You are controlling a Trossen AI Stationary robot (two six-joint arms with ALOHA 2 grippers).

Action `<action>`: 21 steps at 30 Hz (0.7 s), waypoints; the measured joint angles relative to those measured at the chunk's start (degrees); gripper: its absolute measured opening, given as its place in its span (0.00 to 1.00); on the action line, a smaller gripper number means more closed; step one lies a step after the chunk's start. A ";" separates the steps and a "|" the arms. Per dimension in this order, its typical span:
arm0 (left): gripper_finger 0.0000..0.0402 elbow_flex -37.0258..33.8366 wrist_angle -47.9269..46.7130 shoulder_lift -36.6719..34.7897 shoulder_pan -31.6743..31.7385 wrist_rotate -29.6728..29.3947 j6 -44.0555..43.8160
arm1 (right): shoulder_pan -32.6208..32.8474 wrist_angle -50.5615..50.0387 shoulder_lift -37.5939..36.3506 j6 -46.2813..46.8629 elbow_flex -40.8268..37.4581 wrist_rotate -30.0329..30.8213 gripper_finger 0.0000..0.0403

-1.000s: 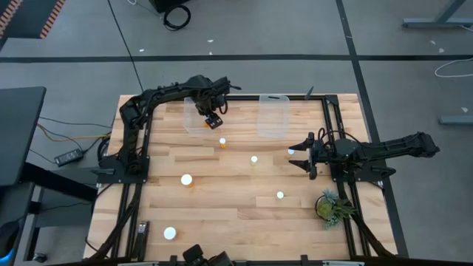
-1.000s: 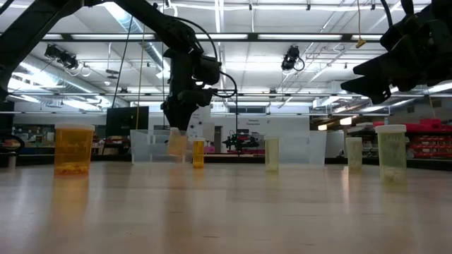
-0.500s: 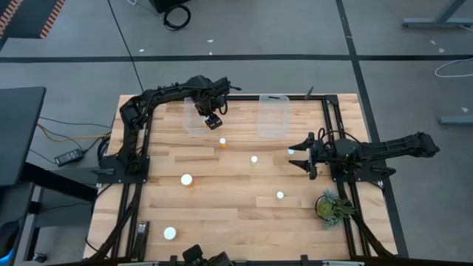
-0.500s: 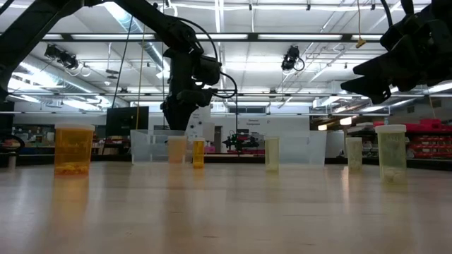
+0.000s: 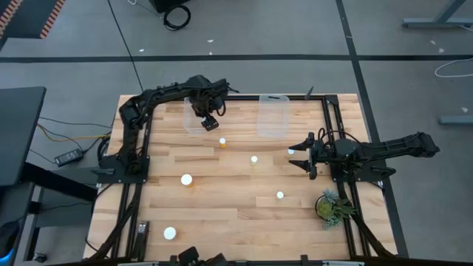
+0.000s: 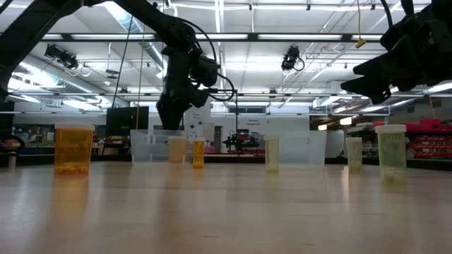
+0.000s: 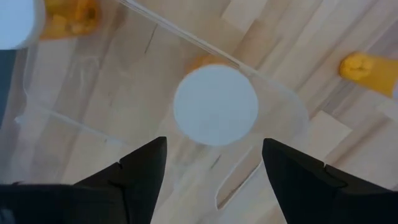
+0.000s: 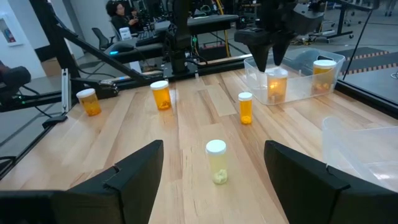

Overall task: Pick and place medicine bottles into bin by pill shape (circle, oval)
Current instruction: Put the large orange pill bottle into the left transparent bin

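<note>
We are finding the left gripper (image 5: 208, 117) hanging over the left clear bin (image 5: 194, 120) at the table's 11 o'clock, its fingers (image 7: 140, 171) spread wide and gripping nothing. Directly beneath them in the left wrist view, a white-capped bottle (image 7: 215, 103) is standing upright inside that bin; the right wrist view is showing a second bottle (image 8: 323, 73) in the same bin. The right clear bin (image 5: 272, 117) is sitting at 12 o'clock. Loose bottles are standing on the wood table (image 5: 229, 214): one at 7 o'clock (image 5: 170, 233), one at 9 (image 5: 187, 179), one just beside the left bin (image 5: 222, 141), one near centre (image 5: 254, 159), one at 4 (image 5: 280, 195). The right gripper (image 5: 301, 153) is waiting at 3 o'clock, spread wide and empty, close to a further bottle (image 5: 291, 152).
</note>
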 joint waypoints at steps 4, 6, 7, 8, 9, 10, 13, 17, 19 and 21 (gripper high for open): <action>0.68 0.04 0.06 -1.82 0.02 -0.28 0.00 | 0.00 -0.02 0.00 0.00 0.01 0.00 0.71; 0.68 0.04 0.00 -3.20 0.02 -0.44 -0.02 | 0.00 -0.02 0.00 0.00 0.02 0.00 0.71; 0.68 0.05 0.02 -3.98 0.00 -0.48 -0.04 | 0.02 -0.03 0.00 0.00 0.00 0.02 0.71; 0.68 0.09 0.00 -4.74 0.00 -0.57 -0.10 | 0.01 -0.04 0.00 0.00 0.01 0.00 0.71; 0.68 0.09 -0.02 -5.61 0.00 -0.64 -0.46 | 0.02 -0.04 0.00 0.00 0.00 0.02 0.71; 0.68 0.09 -0.06 -6.40 0.00 -0.64 -0.72 | 0.00 -0.04 0.00 0.00 0.02 0.00 0.71; 0.68 0.09 -0.10 -8.85 -0.20 -0.65 -1.54 | 0.02 -0.04 0.00 0.00 0.02 0.01 0.71; 0.68 0.09 -0.26 -11.76 -0.99 -0.70 -2.52 | 0.00 -0.07 0.00 0.00 0.00 0.02 0.71; 0.68 0.09 -0.26 -13.07 -1.98 -0.68 -2.58 | 0.02 -0.07 -0.02 0.00 0.02 0.00 0.71; 0.68 0.09 -0.33 -14.08 -3.20 -0.67 -2.48 | 0.02 -0.07 0.00 0.00 0.02 0.00 0.71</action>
